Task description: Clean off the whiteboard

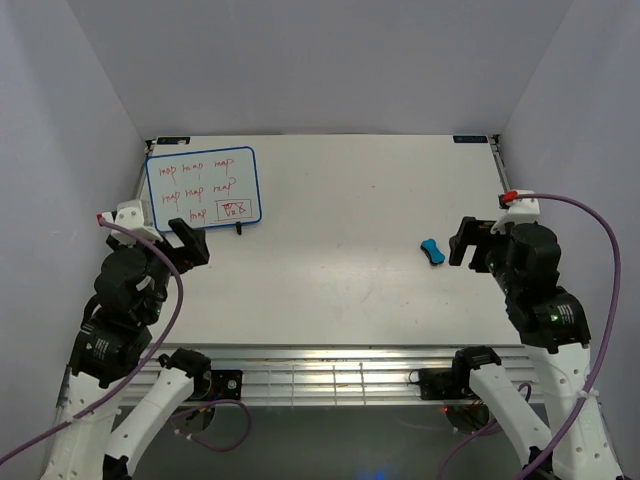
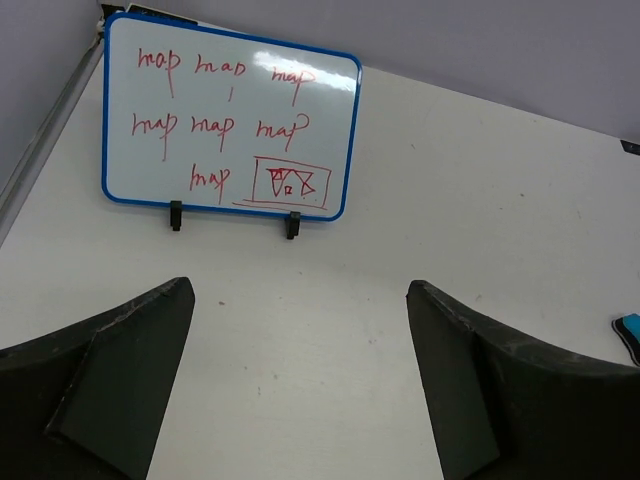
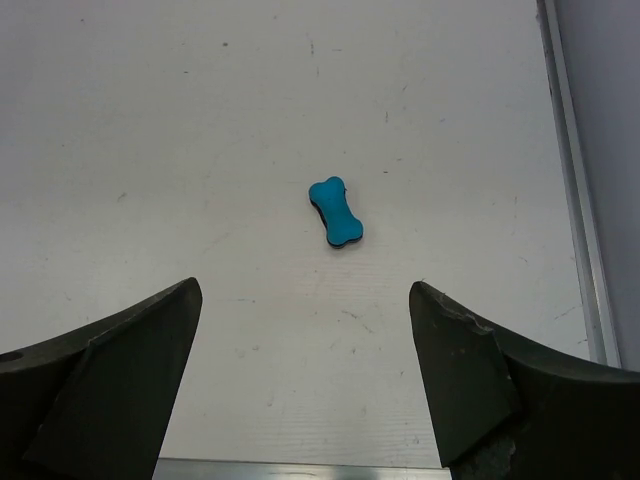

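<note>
The whiteboard [image 1: 203,188] with a blue frame stands tilted on a black wire stand at the table's back left, covered in red handwritten words and a boxed sketch. It also shows in the left wrist view [image 2: 228,128]. My left gripper [image 1: 190,242] is open and empty, just in front of the board [image 2: 300,300]. A small blue bow-shaped eraser [image 1: 432,252] lies flat on the table at the right. My right gripper [image 1: 465,243] is open and empty, just right of the eraser, which lies ahead of its fingers in the right wrist view [image 3: 335,211]. The gripper's midpoint there is [image 3: 305,300].
The white table [image 1: 340,270] has a metal rail along its right edge [image 3: 568,180] and a slatted metal strip along its near edge [image 1: 330,378]. Grey walls close in the back and both sides. The eraser's tip shows at the right edge of the left wrist view [image 2: 630,328].
</note>
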Robot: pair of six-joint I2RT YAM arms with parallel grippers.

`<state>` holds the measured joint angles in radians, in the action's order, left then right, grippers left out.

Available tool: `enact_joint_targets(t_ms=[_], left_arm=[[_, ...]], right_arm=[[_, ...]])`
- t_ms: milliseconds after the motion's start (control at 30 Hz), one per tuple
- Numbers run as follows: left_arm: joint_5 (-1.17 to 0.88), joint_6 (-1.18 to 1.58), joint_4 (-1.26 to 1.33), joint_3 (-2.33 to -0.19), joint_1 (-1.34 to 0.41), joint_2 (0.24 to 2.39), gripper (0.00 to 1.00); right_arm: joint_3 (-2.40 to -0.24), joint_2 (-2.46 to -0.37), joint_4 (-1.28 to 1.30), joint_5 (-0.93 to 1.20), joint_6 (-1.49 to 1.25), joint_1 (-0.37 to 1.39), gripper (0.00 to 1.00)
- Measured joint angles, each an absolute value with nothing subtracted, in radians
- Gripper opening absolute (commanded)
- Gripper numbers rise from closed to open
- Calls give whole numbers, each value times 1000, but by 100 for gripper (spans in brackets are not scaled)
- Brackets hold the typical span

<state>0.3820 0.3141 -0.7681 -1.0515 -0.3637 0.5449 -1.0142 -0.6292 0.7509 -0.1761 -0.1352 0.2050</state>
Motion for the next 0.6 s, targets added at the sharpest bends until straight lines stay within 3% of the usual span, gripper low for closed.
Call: enact_joint_targets(t_ms=[200,400,533,600], left_arm=[[314,284,-756,-1076,-364,562,98],[244,272,-717,-1121,-364,614,98],[260,283,-662,-1188,-362,788,98],[215,310,-638,-1280,-322,975,98]], right_arm=[[-986,-616,723,-141,-143,205,90],[-880,-516,607,23,-151,205,90],[-821,-468,553,89,-159,205,90],[-807,-458,530,115,-169,205,90]])
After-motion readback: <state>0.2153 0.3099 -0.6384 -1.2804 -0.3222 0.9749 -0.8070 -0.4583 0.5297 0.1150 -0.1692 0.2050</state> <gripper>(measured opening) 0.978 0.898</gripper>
